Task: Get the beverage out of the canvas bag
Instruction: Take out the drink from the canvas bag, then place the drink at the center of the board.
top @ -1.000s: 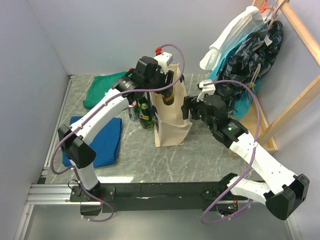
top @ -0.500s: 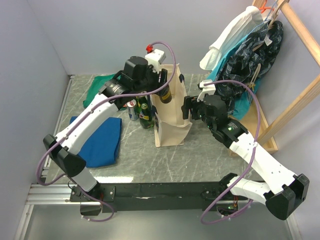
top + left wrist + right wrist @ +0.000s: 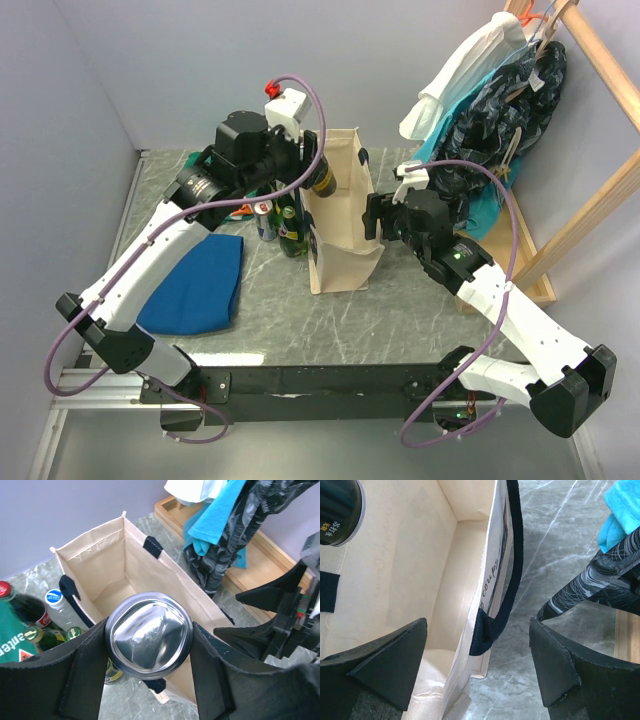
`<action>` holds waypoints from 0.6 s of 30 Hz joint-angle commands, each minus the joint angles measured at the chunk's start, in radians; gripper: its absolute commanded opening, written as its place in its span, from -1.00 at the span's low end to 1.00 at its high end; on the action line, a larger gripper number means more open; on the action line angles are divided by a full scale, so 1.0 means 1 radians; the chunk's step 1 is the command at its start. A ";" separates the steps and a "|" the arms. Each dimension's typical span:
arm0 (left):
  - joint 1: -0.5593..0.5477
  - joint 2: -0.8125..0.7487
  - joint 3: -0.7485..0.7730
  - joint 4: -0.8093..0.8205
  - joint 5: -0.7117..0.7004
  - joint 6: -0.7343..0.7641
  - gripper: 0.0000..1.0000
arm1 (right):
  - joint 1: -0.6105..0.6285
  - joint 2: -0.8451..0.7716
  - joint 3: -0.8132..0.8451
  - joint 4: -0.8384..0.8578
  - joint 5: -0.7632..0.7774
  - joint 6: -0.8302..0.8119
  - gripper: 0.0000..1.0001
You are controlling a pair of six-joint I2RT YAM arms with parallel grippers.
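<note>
The beverage is a dark can with a shiny silver base, and my left gripper is shut on its sides. In the top view the beverage hangs tilted over the left rim of the canvas bag, still above the opening, in my left gripper. The cream canvas bag stands upright with its inside showing bare. My right gripper is open and straddles the bag's right wall and navy handle. My right gripper sits at the bag's right side.
Several bottles stand against the bag's left side, also seen as bottles. A blue cloth and a green cloth lie to the left. Clothes hang on a wooden rack at the right.
My left arm has lifted the can up and to the left, out of the bag's mouth to above its left rim. The right gripper has stayed at the bag's right wall.
</note>
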 commanded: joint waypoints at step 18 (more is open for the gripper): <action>-0.005 -0.116 0.083 -0.103 -0.129 0.015 -0.98 | 0.003 0.045 0.082 0.012 0.003 -0.002 0.76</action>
